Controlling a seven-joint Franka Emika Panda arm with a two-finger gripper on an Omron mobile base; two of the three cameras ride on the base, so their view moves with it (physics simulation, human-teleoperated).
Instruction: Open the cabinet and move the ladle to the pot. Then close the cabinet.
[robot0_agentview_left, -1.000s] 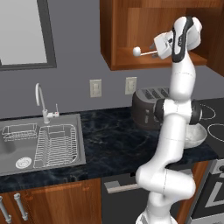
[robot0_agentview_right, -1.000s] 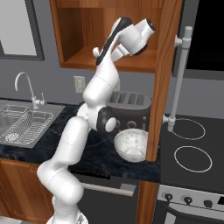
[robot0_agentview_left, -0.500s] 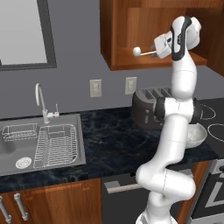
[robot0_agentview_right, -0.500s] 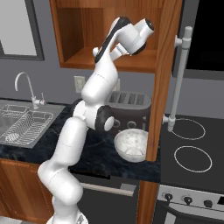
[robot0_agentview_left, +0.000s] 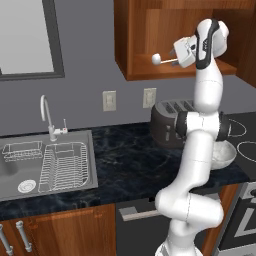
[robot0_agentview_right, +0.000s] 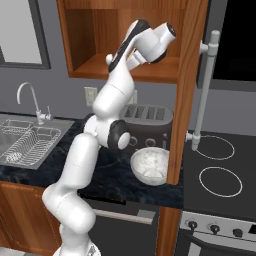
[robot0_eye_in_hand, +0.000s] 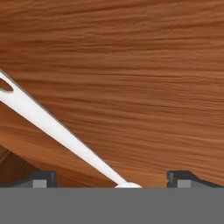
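While still in the cabinet, pale slim ladle (robot0_agentview_left: 164, 60).

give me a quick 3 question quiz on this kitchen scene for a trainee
1. True or false: the cabinet door stands open.
2. Multiple choice: where is the ladle in the left base view? A) lying in the sink B) sticking out past the hand, above the cabinet's shelf C) inside the white bowl
3. Fill in: on the counter in front of the dark toaster sits a white speckled ____.

Key
1. True. In the right base view the door is swung out, its bar handle facing the stove.
2. B. The ladle's rounded end points away from the hand.
3. bowl.
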